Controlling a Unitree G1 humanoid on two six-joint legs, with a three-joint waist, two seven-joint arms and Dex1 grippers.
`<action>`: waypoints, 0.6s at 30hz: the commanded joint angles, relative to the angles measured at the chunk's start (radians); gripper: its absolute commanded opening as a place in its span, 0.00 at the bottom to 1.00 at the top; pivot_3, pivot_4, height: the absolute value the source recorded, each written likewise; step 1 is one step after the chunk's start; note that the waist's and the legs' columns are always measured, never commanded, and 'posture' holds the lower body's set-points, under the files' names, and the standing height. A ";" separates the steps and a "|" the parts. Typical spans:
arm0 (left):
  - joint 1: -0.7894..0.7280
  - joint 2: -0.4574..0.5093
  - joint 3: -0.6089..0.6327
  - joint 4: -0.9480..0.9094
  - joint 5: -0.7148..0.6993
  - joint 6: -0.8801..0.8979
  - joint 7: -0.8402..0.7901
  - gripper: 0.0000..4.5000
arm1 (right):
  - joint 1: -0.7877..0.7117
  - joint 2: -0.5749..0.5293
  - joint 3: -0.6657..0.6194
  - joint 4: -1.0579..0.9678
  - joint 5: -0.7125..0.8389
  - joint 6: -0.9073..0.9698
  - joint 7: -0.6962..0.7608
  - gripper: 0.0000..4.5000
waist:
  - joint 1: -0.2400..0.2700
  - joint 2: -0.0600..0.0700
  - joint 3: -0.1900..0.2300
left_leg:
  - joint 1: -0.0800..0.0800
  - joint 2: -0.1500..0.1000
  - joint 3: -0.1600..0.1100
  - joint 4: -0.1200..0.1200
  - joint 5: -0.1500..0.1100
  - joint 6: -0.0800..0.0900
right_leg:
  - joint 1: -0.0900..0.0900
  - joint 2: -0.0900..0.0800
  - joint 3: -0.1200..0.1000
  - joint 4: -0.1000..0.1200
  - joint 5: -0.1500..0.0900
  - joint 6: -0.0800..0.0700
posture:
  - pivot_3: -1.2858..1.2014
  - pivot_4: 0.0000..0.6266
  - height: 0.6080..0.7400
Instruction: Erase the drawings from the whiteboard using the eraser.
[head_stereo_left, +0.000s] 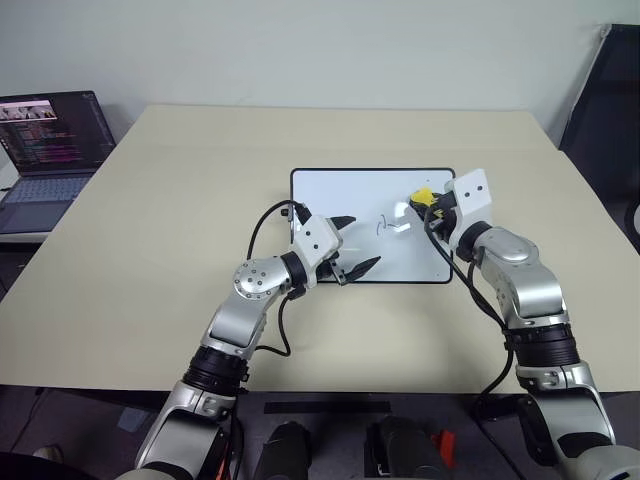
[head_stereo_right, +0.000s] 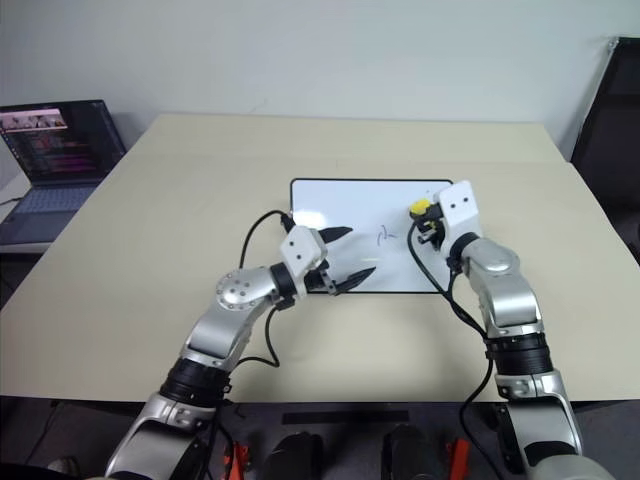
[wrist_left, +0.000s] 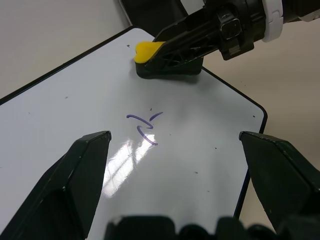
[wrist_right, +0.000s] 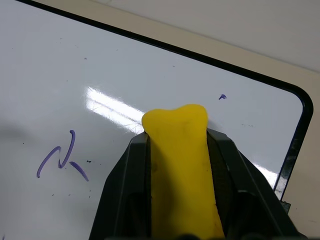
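Drawings (head_stereo_left: 382, 227): one small squiggle is left near the middle of the whiteboard (head_stereo_left: 340, 195), which lies flat on the table (head_stereo_left: 150, 200); the rest of the board looks clean apart from specks.

Head views: the right gripper (head_stereo_left: 427, 204) pinches the eraser (head_stereo_left: 422, 194) over the board's right part, the squiggle just beyond its jaws, toward the board's middle. The left gripper (head_stereo_left: 356, 243) hovers at the board's near left edge, jaws spread, holding nothing; the squiggle lies ahead of them. A laptop (head_stereo_left: 50, 150) sits well apart at the table's far left.

Left wrist view: both fingers stand wide apart, the squiggle between and past them; the eraser sits beyond it, near the board.

Right wrist view: jaws clamp the yellow block on both sides; the squiggle is beside them, a tiny dot (wrist_right: 222, 96) ahead near the corner.

Judgement: mostly erased; one squiggle and a dot remain.
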 joint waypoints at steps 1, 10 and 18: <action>-0.005 -0.006 -0.003 -0.024 -0.002 -0.010 0.003 1.00 | 0.012 -0.003 -0.027 0.044 -0.017 -0.017 -0.043 0.26 | 0.001 0.000 0.000 | 0.000 0.000 0.000 0.000 0.000 0.000 | 0.000 0.000 0.000 0.000 0.000 0.000 | 0.52 0.24 1.00; -0.013 -0.004 0.001 -0.018 -0.002 -0.015 -0.001 1.00 | -0.109 0.032 -0.012 0.172 -0.051 -0.186 -0.107 0.26 | -0.001 0.000 0.000 | -0.001 0.000 0.000 0.000 0.000 0.000 | -0.001 0.000 0.000 0.000 0.000 0.001 | 0.52 0.24 1.00; 0.004 -0.006 0.002 -0.037 0.000 -0.009 0.013 1.00 | -0.193 0.022 -0.012 0.318 -0.070 -0.271 -0.120 0.26 | 0.000 0.000 0.000 | -0.006 0.000 0.001 -0.001 0.000 0.000 | -0.005 -0.001 0.001 0.000 0.000 0.001 | 0.52 0.24 1.00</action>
